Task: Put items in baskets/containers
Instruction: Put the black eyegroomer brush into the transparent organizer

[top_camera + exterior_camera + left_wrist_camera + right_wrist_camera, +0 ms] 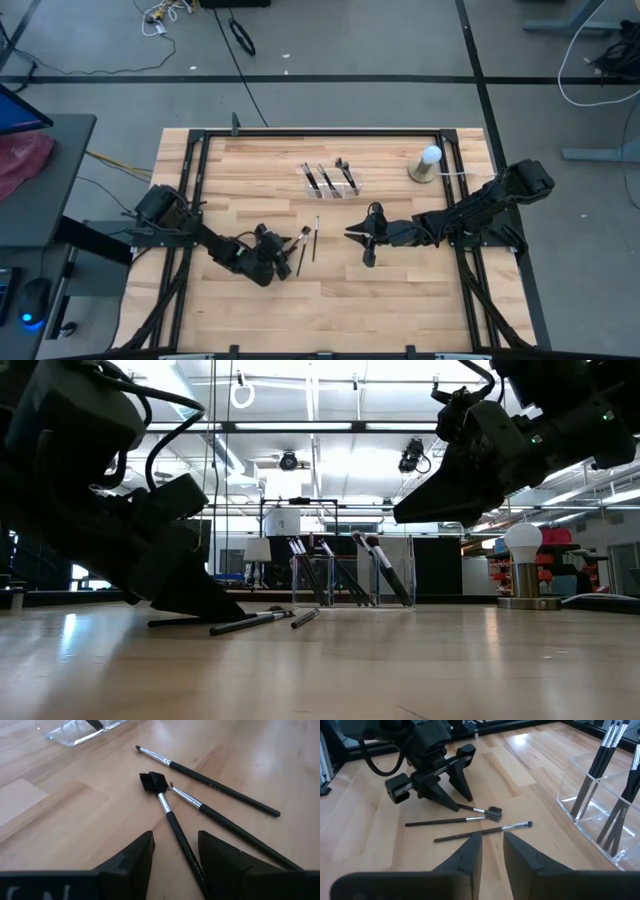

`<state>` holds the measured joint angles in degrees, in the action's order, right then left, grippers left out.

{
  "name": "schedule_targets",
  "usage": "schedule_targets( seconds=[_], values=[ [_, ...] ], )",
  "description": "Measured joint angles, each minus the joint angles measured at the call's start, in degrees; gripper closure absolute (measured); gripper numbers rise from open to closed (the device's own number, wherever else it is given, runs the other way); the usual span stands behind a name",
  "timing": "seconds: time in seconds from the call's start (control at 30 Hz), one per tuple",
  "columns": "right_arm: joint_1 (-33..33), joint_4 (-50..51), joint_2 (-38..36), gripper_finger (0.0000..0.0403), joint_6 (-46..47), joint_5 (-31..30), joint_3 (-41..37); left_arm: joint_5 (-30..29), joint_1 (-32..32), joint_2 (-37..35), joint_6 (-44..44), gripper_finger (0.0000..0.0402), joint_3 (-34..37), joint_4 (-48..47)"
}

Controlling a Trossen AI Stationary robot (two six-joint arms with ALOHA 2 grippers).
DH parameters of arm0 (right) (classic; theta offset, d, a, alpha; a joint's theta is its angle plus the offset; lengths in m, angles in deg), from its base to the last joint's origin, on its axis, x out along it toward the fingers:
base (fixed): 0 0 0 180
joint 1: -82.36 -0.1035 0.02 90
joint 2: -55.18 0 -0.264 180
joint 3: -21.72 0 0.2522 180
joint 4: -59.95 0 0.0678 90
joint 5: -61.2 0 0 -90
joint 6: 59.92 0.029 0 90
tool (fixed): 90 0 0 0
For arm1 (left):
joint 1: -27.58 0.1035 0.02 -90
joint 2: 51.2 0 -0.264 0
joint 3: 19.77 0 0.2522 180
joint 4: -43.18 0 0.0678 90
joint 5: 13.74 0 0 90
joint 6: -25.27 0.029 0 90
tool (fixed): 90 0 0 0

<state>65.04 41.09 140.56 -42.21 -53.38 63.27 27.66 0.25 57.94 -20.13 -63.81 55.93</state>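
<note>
The left hand point(283, 256) is resting low on the counter point(400, 310), its two fingers point(132, 857) standing apart with the handle of a fan-tipped brush point(167, 812) lying between them. From the left wrist view the handle is running through the gap, but no finger is pressing on it, so the hand is holding nothing. Two more brushes are lying on the wood just ahead of this hand: a thin brush point(225, 822) just beside the fan-tipped one, its tip almost meeting the fan, and a long brush point(210, 780) lying a little farther out.

The right hand point(356, 234) is hovering above the counter, well apart from the left hand. Its fingers point(470, 852) are standing a narrow gap apart and are empty. The three loose brushes are lying between the two hands.

The tray point(331, 182) is sitting beyond both hands, toward the far side of the counter. Several brushes point(330, 570) are leaning in its compartments. A white ball on a tan base point(427, 162) is standing off to the right hand's side of the tray.
</note>
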Motion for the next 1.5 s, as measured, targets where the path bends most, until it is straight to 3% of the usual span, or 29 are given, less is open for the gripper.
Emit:
schedule_targets(
  seconds=[0.3, 0.6, 0.9, 1.23, 1.37, 1.5],
  values=[
    [0.0, -1.32, 0.0, 0.0324, -0.02, 0.0, 0.0, 3.05, 3.53, -0.18, 3.91, 0.0281, 0.54, 0.56],
    [0.0, -1.28, 0.0, 0.0324, -0.02, 0.0, 0.0, 6.86, 6.31, -0.44, 4.13, 0.0384, 0.43, 0.5],
    [0.0, -1.23, 0.02, 0.0324, -0.02, 0.0, 0.0, 6.51, 6.05, -2.56, 7.04, 0.0384, 0.57, -0.57],
    [0.0, 1.55, 0.02, 0.0322, 1.44, 0.04, 0.07, -3.69, 6.34, -9.53, 17.3, 0.0382, -1.05, -0.89],
    [0.43, 0.84, 0.36, 0.03, 3.05, 0.0, -0.54, -5.41, 6.34, -9.94, 21.31, 0.0385, -4.25, -0.39],
    [1.01, -9.16, 4.04, 0.0253, 2.82, -0.43, -2.91, -5.47, 6.29, -9.92, 27.32, 0.0382, -8.51, 0.0]
  ],
)
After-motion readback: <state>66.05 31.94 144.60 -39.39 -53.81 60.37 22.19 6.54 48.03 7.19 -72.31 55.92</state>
